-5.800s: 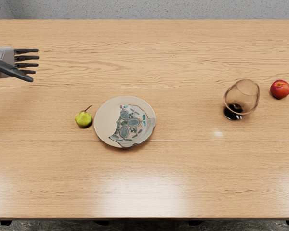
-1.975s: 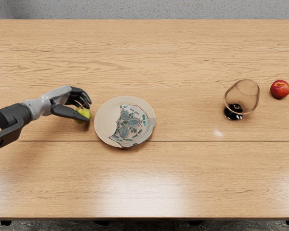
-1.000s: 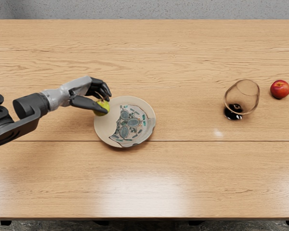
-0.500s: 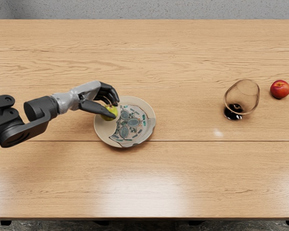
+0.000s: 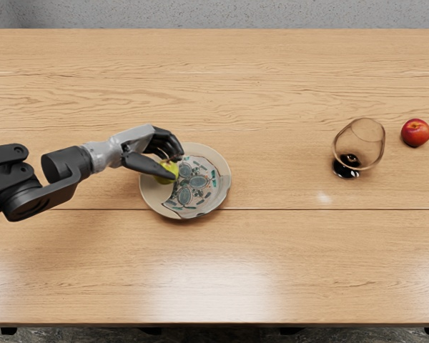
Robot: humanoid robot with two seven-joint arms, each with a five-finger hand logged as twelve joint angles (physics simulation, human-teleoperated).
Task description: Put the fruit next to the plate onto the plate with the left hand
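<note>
Hand: left hand (image 5: pixel 159 151), black fingers clamped on small green pear (image 5: pixel 169 170)
Progress: pear over round patterned ceramic plate (image 5: pixel 213 194)
Left: lower, release

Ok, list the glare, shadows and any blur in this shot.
Head view: soft white glare on the table near its front edge, plus a small bright spot beside the wine glass; shadows are faint under the plate and the left hand gripping the pear; all sharp, no distortion visible.
</note>
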